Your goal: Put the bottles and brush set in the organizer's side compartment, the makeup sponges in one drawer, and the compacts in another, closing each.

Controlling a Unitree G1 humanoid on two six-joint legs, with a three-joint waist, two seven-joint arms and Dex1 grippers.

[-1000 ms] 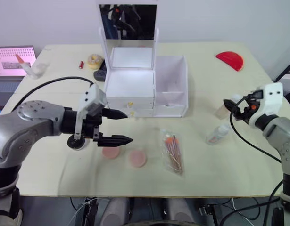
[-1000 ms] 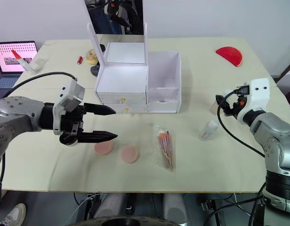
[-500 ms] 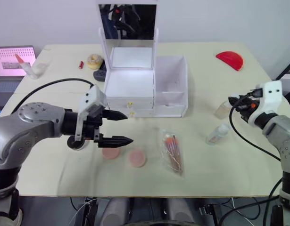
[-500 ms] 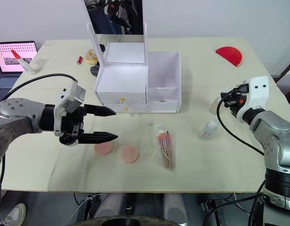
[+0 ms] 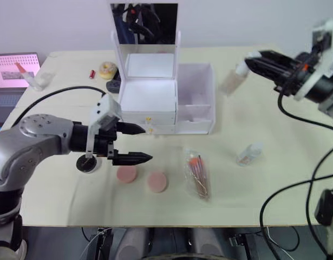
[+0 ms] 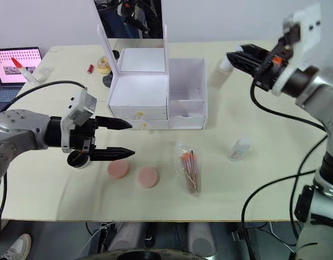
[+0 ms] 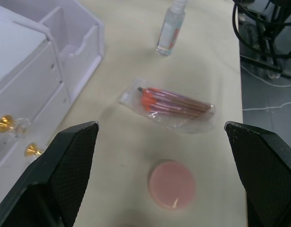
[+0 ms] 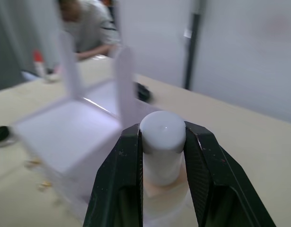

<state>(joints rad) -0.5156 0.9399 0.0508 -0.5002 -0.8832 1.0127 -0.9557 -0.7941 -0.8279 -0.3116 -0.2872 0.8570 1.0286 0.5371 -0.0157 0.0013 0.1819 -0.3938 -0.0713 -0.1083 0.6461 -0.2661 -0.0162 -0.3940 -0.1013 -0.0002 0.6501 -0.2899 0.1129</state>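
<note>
— Lifted and swung, that's the change: the right gripper point(image 5: 252, 60) was low by the tabletop's right edge a second ago, and now it is raised, reaching toward the organizer point(image 5: 165, 103) with the tan bottle point(image 5: 233, 79) in its jaws. The left gripper point(image 5: 138, 143) has hardly stirred.

— What do the head views give?

— The tan bottle hangs tilted just beyond the right jaws' tips, beside and above the side compartment point(image 5: 195, 105), not yet over it. The clear bottle point(image 5: 249, 154) stands on the tabletop point(image 5: 274, 189), well below and in front of those jaws. The left jaws stand wide and hold nothing; the two sponges point(image 5: 126, 174) sit just under their lower tip, the brush set point(image 5: 197, 174) a little past the tips, and one compact point(image 5: 88, 163) lies back beneath the wrist.

— And the left wrist view?

— Wide jaws again, with one sponge point(image 7: 171, 184) between them, the brush set point(image 7: 176, 103) farther ahead, the clear bottle point(image 7: 171, 29) beyond that, and the drawers' gold knobs point(image 7: 5, 124) off to one side.

— The right wrist view?

— Both jaws pinch the bottle by its white cap point(image 8: 162, 130); the organizer lies ahead, blurred.

— So which step?

— Carrying the first bottle to the side compartment, I'd say. Next it needs bringing over the bin's opening, turning more upright, lowering between the walls, then letting go.
</note>
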